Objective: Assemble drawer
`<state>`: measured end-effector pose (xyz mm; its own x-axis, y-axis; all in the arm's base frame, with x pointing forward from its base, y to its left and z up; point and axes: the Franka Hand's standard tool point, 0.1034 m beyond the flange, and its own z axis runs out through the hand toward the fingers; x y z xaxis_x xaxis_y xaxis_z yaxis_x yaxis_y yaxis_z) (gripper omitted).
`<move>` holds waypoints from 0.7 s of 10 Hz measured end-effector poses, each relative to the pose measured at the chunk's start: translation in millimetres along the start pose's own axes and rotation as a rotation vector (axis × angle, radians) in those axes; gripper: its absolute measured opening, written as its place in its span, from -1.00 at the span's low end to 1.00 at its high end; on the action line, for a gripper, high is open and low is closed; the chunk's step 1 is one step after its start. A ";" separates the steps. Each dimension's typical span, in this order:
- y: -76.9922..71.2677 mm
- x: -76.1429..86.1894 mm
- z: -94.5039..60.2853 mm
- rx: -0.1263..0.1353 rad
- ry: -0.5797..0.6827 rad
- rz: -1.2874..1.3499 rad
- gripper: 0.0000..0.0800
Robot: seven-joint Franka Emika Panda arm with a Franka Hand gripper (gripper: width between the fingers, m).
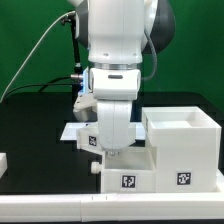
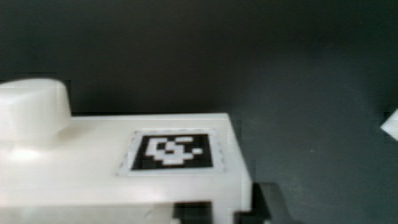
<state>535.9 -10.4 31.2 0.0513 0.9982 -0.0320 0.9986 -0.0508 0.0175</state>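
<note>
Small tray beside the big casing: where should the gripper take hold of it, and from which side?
Likely from above, pinching one of its side walls, a finger on each face. The tray lies flat on the table, the gripper hangs right over it, and the casing stands close on the exterior view's right, cramping a sideways approach. The rounded knob seems a poorer hold.

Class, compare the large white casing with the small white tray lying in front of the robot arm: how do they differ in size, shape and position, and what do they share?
The casing is tall and cube-shaped; the tray is low and shallow. The tray lies just below the gripper; the casing stands right against it, at the exterior view's right. Both are white, each with a black-and-white tag on its near face.
</note>
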 end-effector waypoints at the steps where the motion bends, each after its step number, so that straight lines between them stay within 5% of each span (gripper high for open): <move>1: -0.7 3.3 0.3 0.001 0.000 0.014 -0.90; 7: -1.3 8.8 1.4 0.000 0.002 0.015 -0.90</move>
<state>535.0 -1.6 29.5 0.0662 0.9974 -0.0293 0.9977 -0.0657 0.0183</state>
